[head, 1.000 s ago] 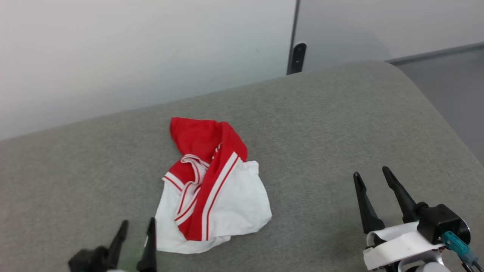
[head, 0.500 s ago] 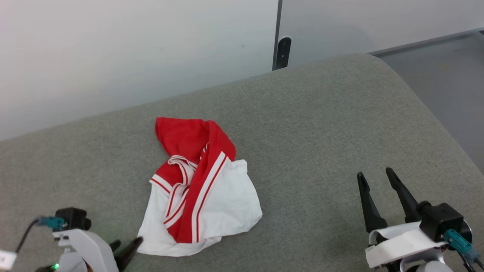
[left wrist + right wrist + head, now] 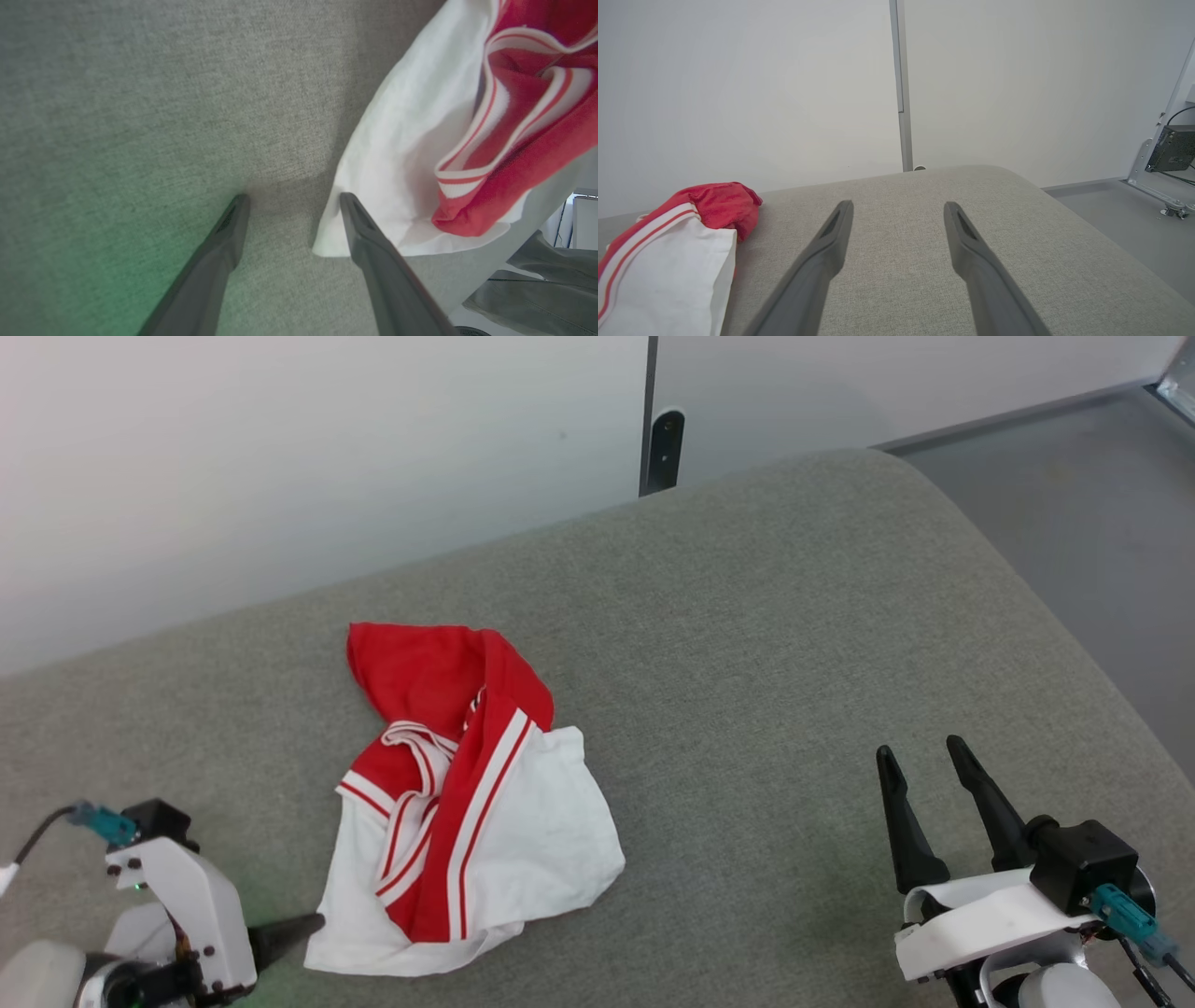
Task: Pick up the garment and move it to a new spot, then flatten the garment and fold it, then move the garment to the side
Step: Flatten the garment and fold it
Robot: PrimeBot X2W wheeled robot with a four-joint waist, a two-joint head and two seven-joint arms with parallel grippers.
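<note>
You find the garment (image 3: 457, 803) crumpled on the grey cushion (image 3: 766, 644). The left wrist view shows the left gripper (image 3: 290, 200) spread wide, empty, one tip at the white hem; the head view shows one finger. The right gripper (image 3: 919, 749) is spread wide, empty. A second ago the left fingers pointed up-frame.

Right gripper (image 3: 899, 204) agape over grey cushion (image 3: 1027, 242), garment (image 3: 677, 261) at left
</note>
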